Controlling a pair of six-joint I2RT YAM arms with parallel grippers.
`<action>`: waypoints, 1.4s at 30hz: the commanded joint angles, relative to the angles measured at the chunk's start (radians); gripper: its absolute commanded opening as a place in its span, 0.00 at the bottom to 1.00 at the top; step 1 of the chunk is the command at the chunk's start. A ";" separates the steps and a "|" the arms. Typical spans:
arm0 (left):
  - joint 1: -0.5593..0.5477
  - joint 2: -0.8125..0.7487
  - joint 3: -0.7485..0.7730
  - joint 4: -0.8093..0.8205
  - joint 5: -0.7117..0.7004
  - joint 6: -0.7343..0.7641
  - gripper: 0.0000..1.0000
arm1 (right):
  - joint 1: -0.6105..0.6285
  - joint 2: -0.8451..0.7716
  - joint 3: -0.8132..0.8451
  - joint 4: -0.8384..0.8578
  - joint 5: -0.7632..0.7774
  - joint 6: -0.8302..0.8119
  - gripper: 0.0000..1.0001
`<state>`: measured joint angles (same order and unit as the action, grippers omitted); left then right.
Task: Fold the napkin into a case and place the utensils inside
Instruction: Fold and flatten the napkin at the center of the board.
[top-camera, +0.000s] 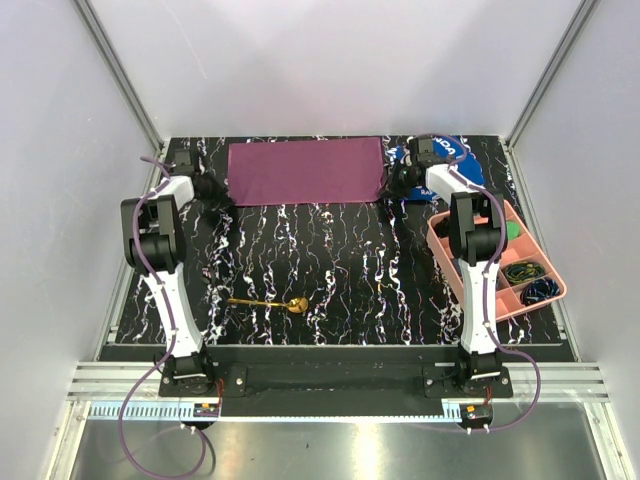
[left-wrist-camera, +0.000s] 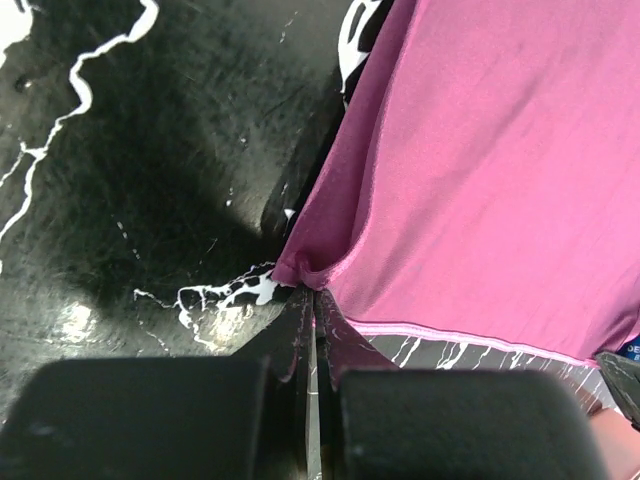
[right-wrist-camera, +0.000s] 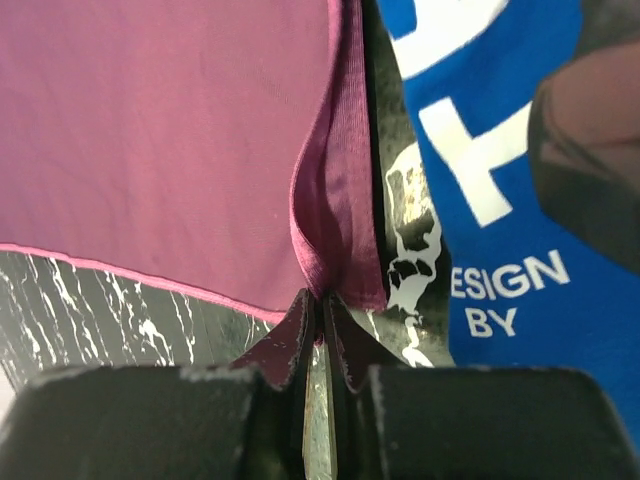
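Napkin (top-camera: 305, 170), one, flat at far table (top-camera: 350, 260) edge, gripped corners hidden from above, left fingers (left-wrist-camera: 160, 420) clamped on one, right fingers (right-wrist-camera: 470, 420) pinching the other; spoon (top-camera: 268, 302), one, lying apart, nearer the arm bases.

I'm looking at a black tabletop veined with white like marble (top-camera: 330, 260). A blue cloth with white lettering (right-wrist-camera: 520, 200) lies at its far right corner. Nearer me, along the right edge, a pink plastic compartment tray (top-camera: 548, 262) holds small green and dark items.

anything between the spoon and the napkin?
Nothing. The top view shows only bare marbled tabletop between the spoon and the napkin.
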<state>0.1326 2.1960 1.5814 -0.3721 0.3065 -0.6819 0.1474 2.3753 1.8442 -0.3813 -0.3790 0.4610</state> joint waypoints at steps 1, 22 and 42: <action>0.009 -0.058 -0.064 -0.048 -0.007 0.010 0.00 | -0.002 -0.036 -0.040 -0.039 -0.046 0.010 0.10; 0.039 -0.522 -0.433 -0.060 0.095 0.019 0.00 | 0.004 -0.547 -0.518 0.022 -0.100 0.019 0.08; 0.042 -0.274 0.075 0.343 0.252 -0.143 0.00 | -0.014 -0.111 0.392 0.007 -0.060 -0.021 0.02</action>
<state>0.1696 1.8431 1.6073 -0.1963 0.4755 -0.7555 0.1417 2.1807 2.1036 -0.3817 -0.4385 0.4629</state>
